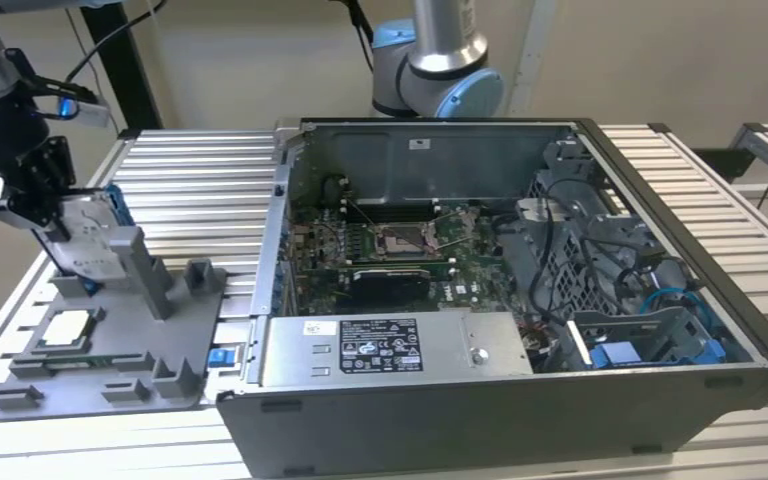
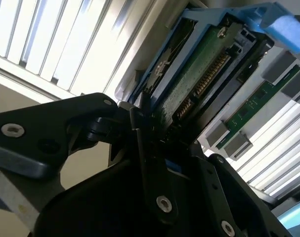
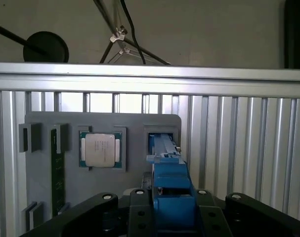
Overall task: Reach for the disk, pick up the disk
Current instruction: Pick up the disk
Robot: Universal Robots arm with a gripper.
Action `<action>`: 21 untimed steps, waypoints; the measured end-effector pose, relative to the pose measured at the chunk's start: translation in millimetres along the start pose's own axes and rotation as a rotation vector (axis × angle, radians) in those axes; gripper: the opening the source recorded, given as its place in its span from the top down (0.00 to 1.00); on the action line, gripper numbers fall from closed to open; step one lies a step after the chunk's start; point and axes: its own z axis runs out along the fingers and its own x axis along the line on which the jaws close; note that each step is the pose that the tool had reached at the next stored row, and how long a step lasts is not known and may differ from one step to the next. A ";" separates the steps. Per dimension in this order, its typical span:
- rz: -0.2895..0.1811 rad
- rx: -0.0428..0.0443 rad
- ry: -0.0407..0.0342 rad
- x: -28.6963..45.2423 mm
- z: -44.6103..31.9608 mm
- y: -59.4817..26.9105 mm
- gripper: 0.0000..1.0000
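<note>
The disk [image 1: 88, 238] stands on edge in a slot of the grey holder plate [image 1: 131, 350] at the exterior view's left, its blue rail [image 1: 117, 205] showing. My gripper [image 1: 67, 225] comes down over it from above, one finger on each side. In the second wrist view the disk's green circuit side [image 2: 204, 79] and blue frame run between the black fingers [image 2: 140, 128], which press against its flat sides. In the first wrist view the blue rail [image 3: 164, 148] sits between the finger bases, with its far end still in the plate's slot.
A square silver chip [image 1: 67, 330] [image 3: 100, 149] lies in the plate beside the disk's slot, and a green memory strip [image 3: 54, 182] sits nearby. An open computer case [image 1: 491, 280] stands on the slatted table [image 1: 197, 180]. Another arm's base [image 1: 431, 70] stands behind it.
</note>
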 end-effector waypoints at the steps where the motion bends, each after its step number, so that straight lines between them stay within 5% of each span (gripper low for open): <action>1: 0.000 0.0000 0.0000 0.0 -0.8 0.0 1.00; 21: 0.000 0.0000 0.0000 -0.1 -19.1 0.1 1.00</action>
